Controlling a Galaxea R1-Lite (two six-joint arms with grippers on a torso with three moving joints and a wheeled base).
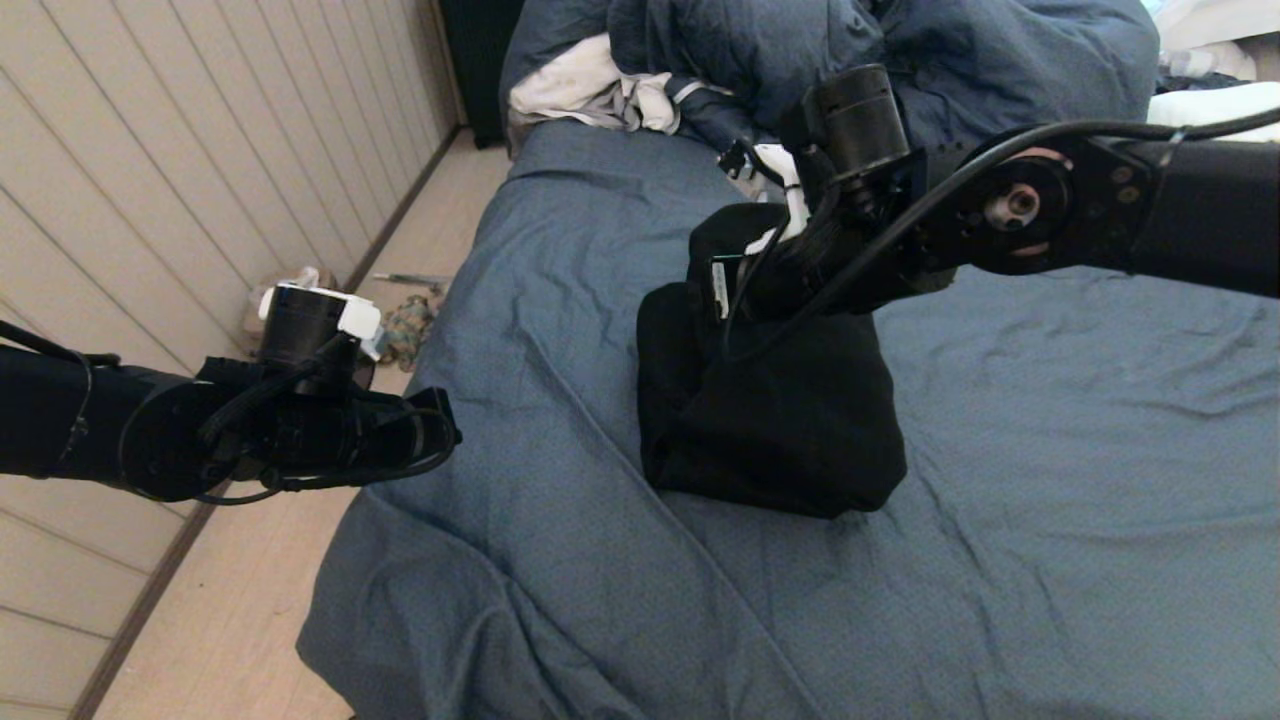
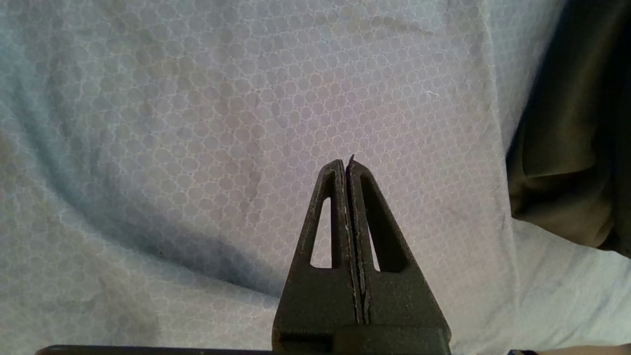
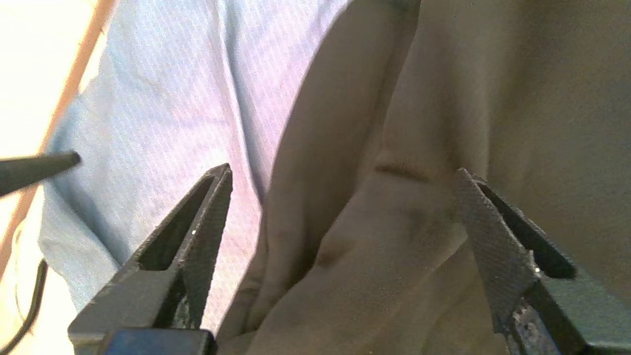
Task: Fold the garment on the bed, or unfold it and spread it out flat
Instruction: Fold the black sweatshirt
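The black garment lies bunched in a thick folded bundle in the middle of the bed, on the blue-grey sheet. My right arm reaches in from the right, its wrist above the bundle's far end. In the right wrist view my right gripper is open, its fingers wide apart, with folds of the garment lying loose below and between them. My left gripper hovers at the bed's left edge, apart from the garment. In the left wrist view it is shut on nothing above bare sheet, with the garment off to one side.
A puffy dark blue duvet and a white-grey cloth are heaped at the far end of the bed. Left of the bed runs a strip of floor along a panelled wall, with small clutter on it.
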